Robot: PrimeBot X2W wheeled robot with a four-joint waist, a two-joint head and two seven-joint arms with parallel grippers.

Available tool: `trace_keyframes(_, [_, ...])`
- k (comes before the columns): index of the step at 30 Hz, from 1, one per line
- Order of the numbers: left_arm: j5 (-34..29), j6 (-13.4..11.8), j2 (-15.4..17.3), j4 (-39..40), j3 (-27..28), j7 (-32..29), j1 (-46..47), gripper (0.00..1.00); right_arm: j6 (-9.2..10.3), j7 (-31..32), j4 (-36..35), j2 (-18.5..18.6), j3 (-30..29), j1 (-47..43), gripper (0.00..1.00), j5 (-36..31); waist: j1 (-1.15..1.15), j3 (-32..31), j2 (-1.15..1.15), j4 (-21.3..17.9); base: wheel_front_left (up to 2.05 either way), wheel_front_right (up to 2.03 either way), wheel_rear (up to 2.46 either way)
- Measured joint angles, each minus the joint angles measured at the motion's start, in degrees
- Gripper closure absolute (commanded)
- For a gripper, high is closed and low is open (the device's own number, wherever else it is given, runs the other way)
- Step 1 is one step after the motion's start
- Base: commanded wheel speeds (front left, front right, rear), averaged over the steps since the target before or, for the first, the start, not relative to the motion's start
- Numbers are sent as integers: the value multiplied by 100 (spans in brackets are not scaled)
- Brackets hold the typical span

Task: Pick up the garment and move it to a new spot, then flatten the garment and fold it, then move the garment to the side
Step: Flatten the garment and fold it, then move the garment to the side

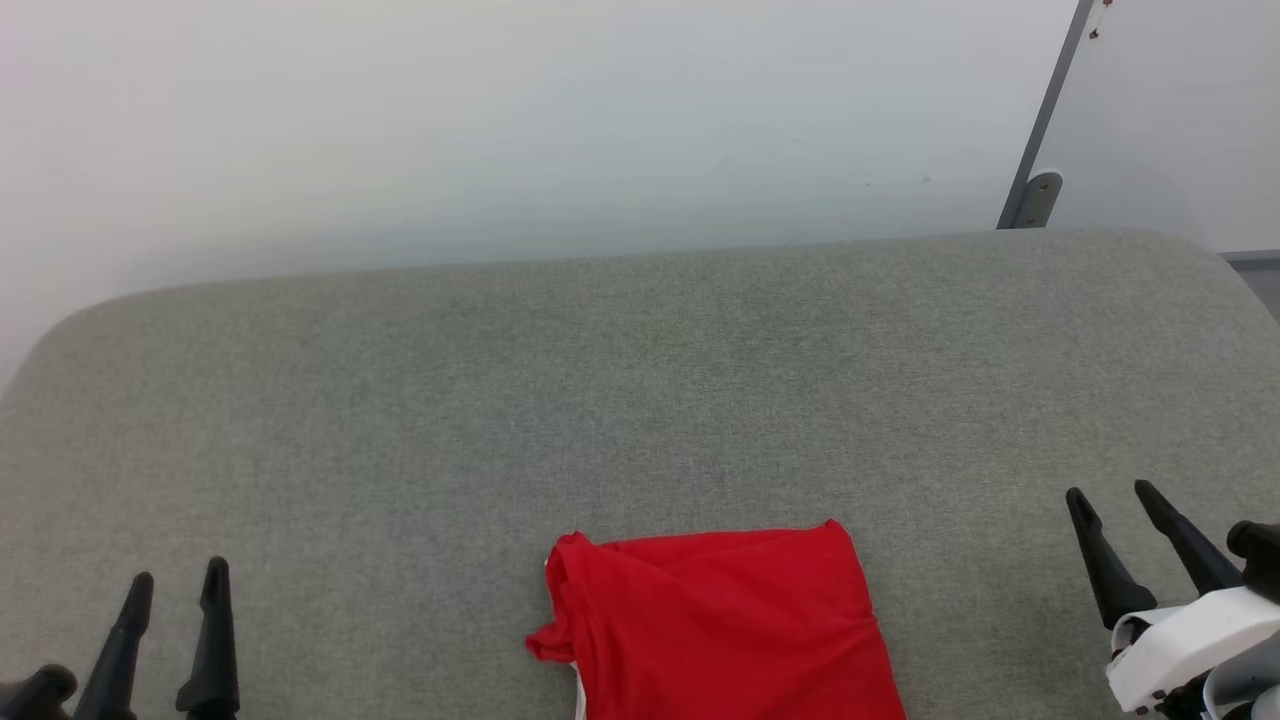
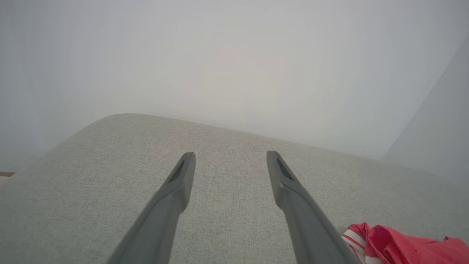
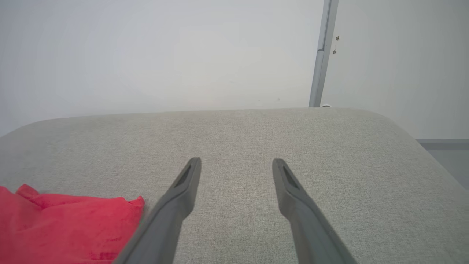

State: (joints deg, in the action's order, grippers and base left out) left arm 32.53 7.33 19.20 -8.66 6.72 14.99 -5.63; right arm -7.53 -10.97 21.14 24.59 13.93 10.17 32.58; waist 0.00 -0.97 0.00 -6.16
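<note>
We find the garment point(image 1: 715, 625) cut off at the lower edge, lying between our left gripper point(image 1: 179, 572) and right gripper point(image 1: 1110, 491), both spread wide, empty and apart from it.

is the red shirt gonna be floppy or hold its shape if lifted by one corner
The garment will probably hang limp: its edge shows soft wrinkles and a curled fold. It looks thin and light, lying nearly flat. Pushed across the grey woven surface, it would likely bunch up rather than slide whole.
</note>
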Motion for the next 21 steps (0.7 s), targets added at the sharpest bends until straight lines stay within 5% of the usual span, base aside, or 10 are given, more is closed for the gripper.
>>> trace_keyframes(15, [22,0,3,-13,-67,0,2,0,0,7,-21,-46,-74,-55,0,-93,0,-33,0,37,0,0,0])
trace_keyframes(21, [82,0,69,-19,-34,1,5,0,0,474,-129,-125,281,-97,0,90,0,-3,0,160,0,0,0])
